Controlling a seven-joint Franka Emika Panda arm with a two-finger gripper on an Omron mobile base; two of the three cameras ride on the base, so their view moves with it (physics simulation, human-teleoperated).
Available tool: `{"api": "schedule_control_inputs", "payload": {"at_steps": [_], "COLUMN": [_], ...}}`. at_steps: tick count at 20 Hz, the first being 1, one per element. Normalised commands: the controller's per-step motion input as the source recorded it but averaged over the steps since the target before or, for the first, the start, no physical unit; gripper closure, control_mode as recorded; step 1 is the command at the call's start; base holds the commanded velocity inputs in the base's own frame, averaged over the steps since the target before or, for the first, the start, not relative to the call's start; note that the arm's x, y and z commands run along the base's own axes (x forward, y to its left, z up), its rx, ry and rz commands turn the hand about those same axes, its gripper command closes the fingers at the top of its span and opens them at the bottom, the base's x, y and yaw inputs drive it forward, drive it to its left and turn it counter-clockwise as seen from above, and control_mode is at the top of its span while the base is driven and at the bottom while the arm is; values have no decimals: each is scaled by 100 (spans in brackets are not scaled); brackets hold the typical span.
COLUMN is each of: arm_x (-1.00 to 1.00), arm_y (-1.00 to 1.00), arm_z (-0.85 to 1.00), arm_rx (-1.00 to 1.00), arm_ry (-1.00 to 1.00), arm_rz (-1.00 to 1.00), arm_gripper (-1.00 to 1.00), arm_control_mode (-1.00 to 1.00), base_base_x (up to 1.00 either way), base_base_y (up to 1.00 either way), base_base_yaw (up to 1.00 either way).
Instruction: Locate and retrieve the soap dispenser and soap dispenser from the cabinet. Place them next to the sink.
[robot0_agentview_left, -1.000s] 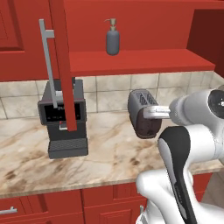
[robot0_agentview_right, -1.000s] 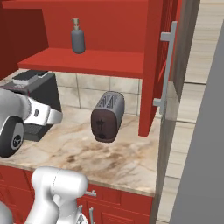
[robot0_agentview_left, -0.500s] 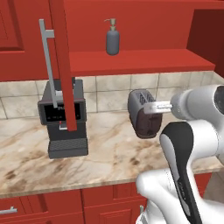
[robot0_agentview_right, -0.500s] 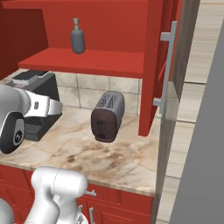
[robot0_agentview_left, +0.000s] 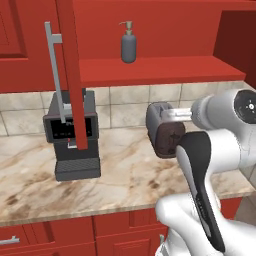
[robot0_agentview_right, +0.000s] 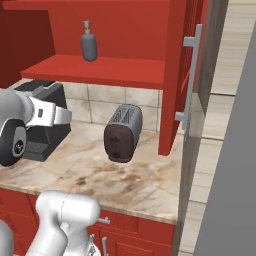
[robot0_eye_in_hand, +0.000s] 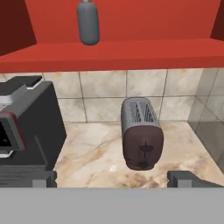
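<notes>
On the cabinet shelf the soap dispenser is standing upright; below it we are facing a toaster and coffee machine. Our gripper fingers are sitting spread wide, gripping nothing.

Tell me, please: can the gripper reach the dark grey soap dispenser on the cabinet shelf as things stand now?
Probably yes. The cabinet door stands open and the dark grey soap dispenser stands alone on the red shelf, nothing before it. The gripper sits lower, facing the toaster, so it must rise first.
</notes>
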Motion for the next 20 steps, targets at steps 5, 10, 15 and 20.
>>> {"api": "schedule_control_inputs", "payload": {"at_steps": [5, 10, 15, 20], "arm_x": [0, 0, 1, 0], "arm_y": [0, 0, 1, 11], "arm_z": [32, 36, 39, 32], "arm_rx": [0, 0, -2, -1], "arm_ry": [-7, -11, -8, -2], "arm_rz": [-1, 2, 4, 7], "arm_gripper": [-100, -100, -100, -100], "arm_control_mode": [-100, -100, -100, -100], "base_base_x": [0, 0, 0, 0], "base_base_y": [0, 0, 0, 0], "base_base_yaw": [0, 0, 0, 0]}}
